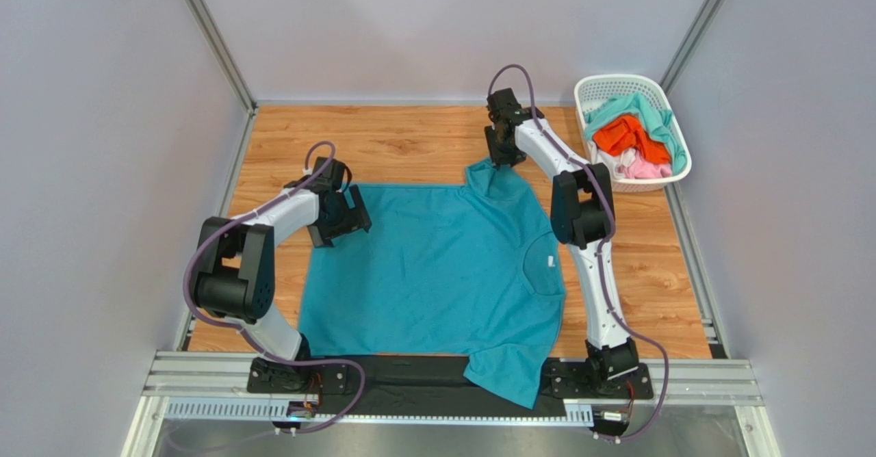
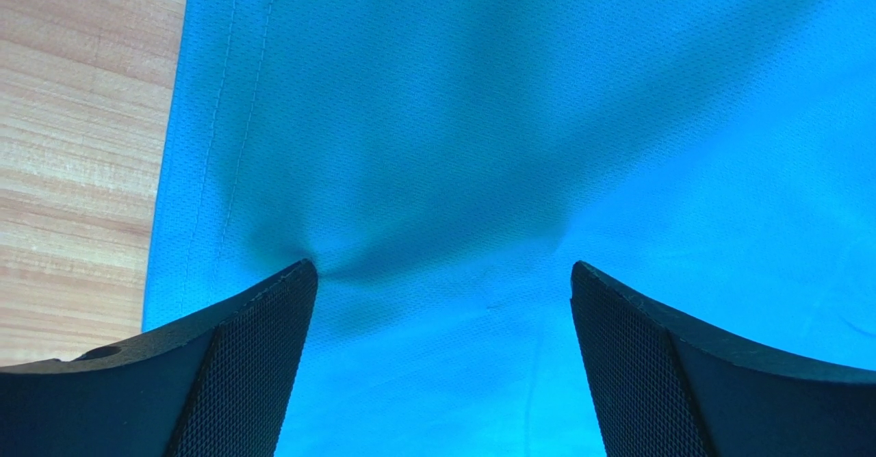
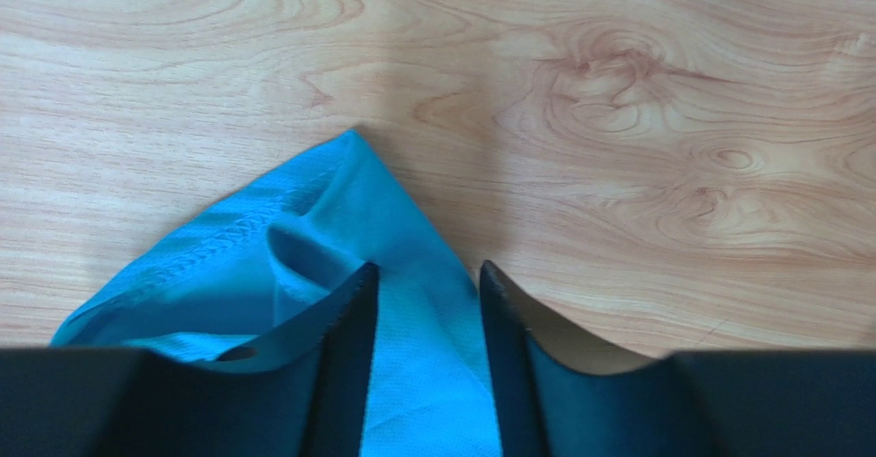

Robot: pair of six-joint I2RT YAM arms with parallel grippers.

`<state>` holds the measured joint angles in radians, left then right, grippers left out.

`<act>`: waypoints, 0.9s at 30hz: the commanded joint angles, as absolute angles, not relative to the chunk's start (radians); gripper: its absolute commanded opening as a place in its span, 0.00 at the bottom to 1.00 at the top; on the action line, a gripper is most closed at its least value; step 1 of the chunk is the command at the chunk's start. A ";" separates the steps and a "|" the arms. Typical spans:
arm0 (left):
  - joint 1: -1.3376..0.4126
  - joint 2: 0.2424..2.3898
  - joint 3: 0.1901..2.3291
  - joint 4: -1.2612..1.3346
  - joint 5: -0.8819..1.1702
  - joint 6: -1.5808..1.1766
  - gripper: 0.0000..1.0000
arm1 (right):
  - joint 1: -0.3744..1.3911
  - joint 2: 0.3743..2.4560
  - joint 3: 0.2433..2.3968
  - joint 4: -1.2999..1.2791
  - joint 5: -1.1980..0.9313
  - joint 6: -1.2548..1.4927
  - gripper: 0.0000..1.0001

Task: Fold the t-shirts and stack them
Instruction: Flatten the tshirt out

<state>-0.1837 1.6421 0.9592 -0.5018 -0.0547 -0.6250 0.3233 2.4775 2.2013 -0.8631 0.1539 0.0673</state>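
The overhead view alone takes in the whole teal-blue short-sleeved fabric t-shirt. It lies spread flat, its collar toward the right arm, and one sleeve droops over the aluminium rail at its near side. A small white neck label sits inside its collar, too small to read.

Only the left wrist view shows the left gripper closely. Its jaws are spread wide over the shirt's mesh weave, holding nothing, though the cloth puckers at one fingertip beside the stitched hem.

The right wrist view shows the right gripper at the shirt's far sleeve. Its jaws are drawn partway together with a strip of teal cloth between them — whether they actually pinch it I cannot tell.

The shirt rests on a light wood-grain tabletop, enclosed by plain grey walls.

Beyond the shirt's collar side, at the far corner, stands a white plastic lattice basket. It holds crumpled shirts — orange, mint-green and pale pink.
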 commanded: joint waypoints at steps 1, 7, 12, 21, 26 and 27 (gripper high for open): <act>-0.186 1.661 0.991 -0.520 -0.086 -0.615 1.00 | 0.310 2.494 2.237 -0.873 0.186 0.067 0.41; -0.186 1.672 0.992 -0.534 -0.107 -0.618 1.00 | 0.256 2.485 2.218 -0.890 0.164 0.106 0.22; -0.186 1.687 0.997 -0.538 -0.103 -0.617 1.00 | 0.210 2.462 2.192 -0.894 0.164 0.109 0.24; -0.186 1.700 1.011 -0.528 -0.057 -0.607 1.00 | 0.178 2.416 2.186 -0.894 0.095 0.072 0.43; -0.186 1.694 1.020 -0.520 -0.025 -0.601 1.00 | 0.204 2.337 2.186 -0.882 0.015 0.069 0.50; -0.186 1.692 1.020 -0.515 -0.022 -0.600 1.00 | 0.212 2.321 2.181 -0.877 0.015 0.072 0.51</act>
